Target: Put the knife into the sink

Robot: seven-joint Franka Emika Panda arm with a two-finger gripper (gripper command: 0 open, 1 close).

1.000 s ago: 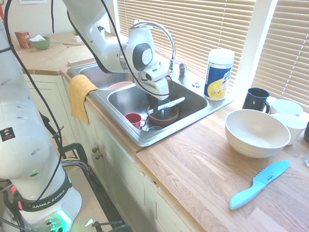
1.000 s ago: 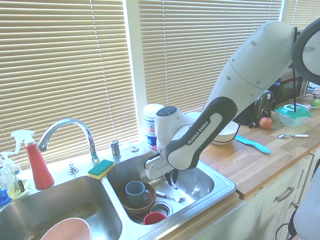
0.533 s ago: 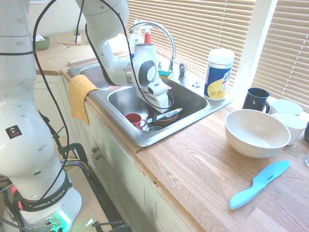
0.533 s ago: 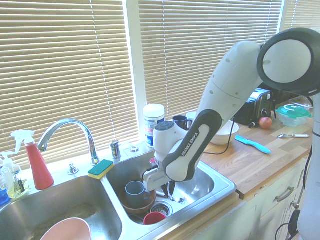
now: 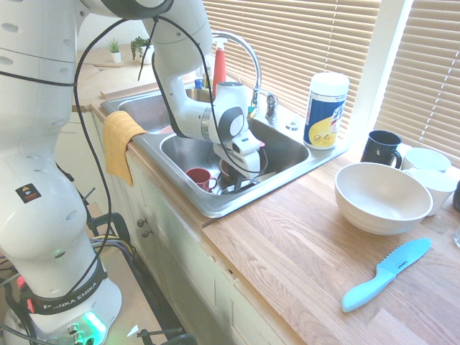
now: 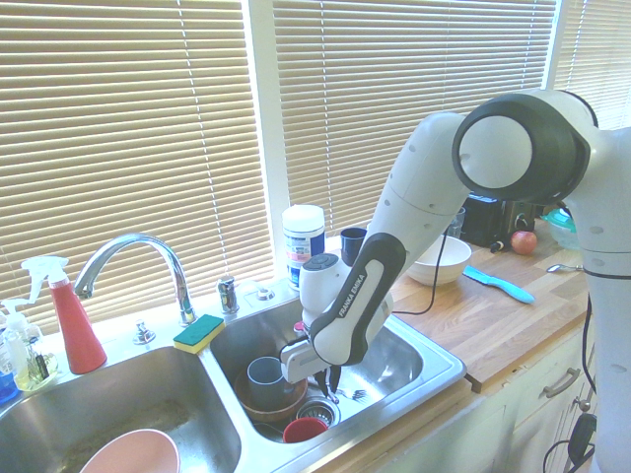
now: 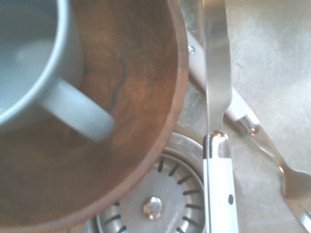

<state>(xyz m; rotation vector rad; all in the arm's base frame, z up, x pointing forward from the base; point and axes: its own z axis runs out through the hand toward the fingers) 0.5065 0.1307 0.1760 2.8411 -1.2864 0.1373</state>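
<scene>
First exterior view, jaws (image 5: 236,185) low, inside sink (image 5: 208,208)

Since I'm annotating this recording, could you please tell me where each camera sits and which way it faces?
First exterior view: above the counter's open side, facing sink and blinds; arm and base show.
Second exterior view: opposite side, beyond the left basin, looking along the counter; arm shows.
Wrist view: on the wrist, facing down into the basin; no robot parts evident.
Both exterior views share the blue knife.
</scene>
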